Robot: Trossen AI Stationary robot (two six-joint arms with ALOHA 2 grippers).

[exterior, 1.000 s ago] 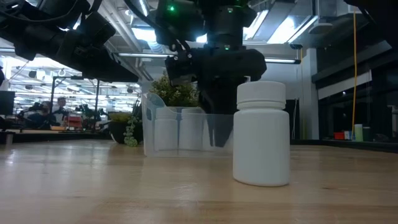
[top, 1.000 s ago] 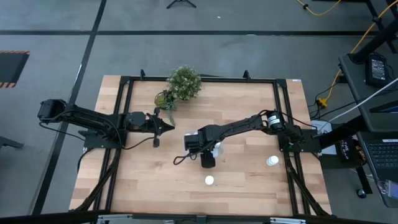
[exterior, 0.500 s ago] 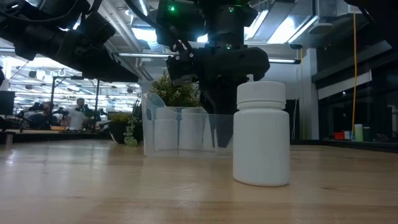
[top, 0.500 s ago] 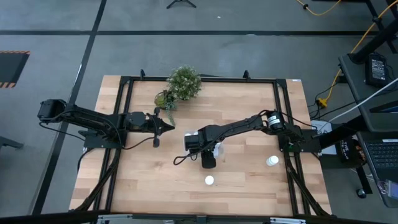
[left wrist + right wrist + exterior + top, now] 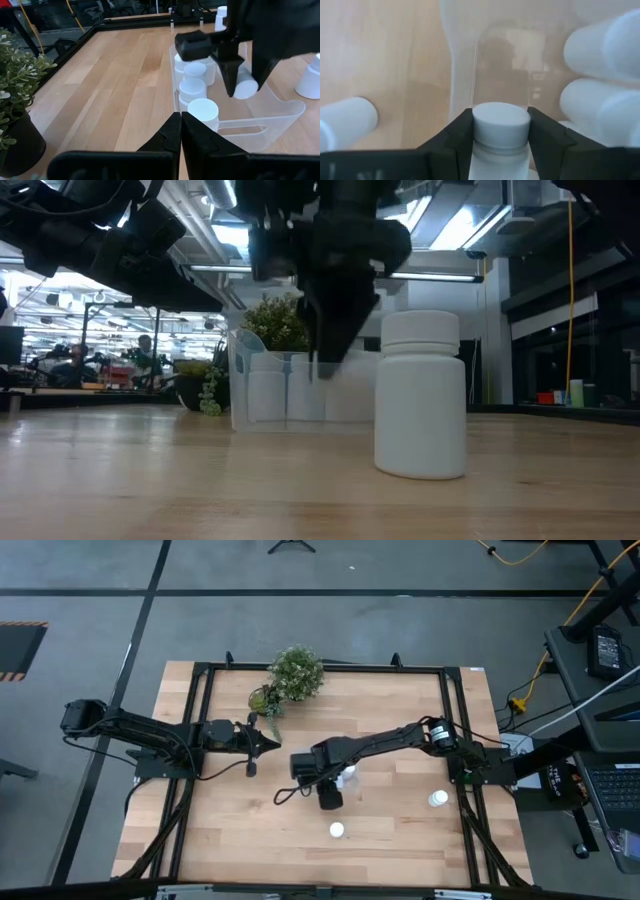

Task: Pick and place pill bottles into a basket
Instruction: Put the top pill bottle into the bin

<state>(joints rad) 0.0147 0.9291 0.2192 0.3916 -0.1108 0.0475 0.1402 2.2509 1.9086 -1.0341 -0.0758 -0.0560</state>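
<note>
Scene: A wooden desk (image 5: 230,820) seen from above, with two dark robot arms reaching in from either side, and a small potted plant (image 5: 295,673) near the far edge.

Right end effector (image 5: 500,131): Its fingers were clamped on the cap end of a white pill bottle (image 5: 500,122), one finger on each side, with the fingers about half closed around it.

What changed: Half a second earlier this end effector hung slightly farther to the right over the middle of the desk. It had since shifted a little to the left and swung, so that in the low view its dark body crossed in front of the clear basket (image 5: 300,395) at a new angle.

Basket: The clear plastic tray sat at the middle of the desk, under the right arm. The left wrist view showed four or so bottles (image 5: 195,87) already inside it, caps up.

Held bottle position: Over the basket's open top, tilted, just being lifted.

Left end effector (image 5: 180,131): Fingers pressed together, holding nothing, parked over the left side of the desk and pointing toward the basket.

Bottles outside the basket: One stood on the near side of the desk (image 5: 337,830); another near the right edge (image 5: 438,799).

Meaning for the task: The grip looked secure and the lift seemed only just begun; raising the bottle further appeared to be the next step, with two loose bottles left to fetch.
</note>
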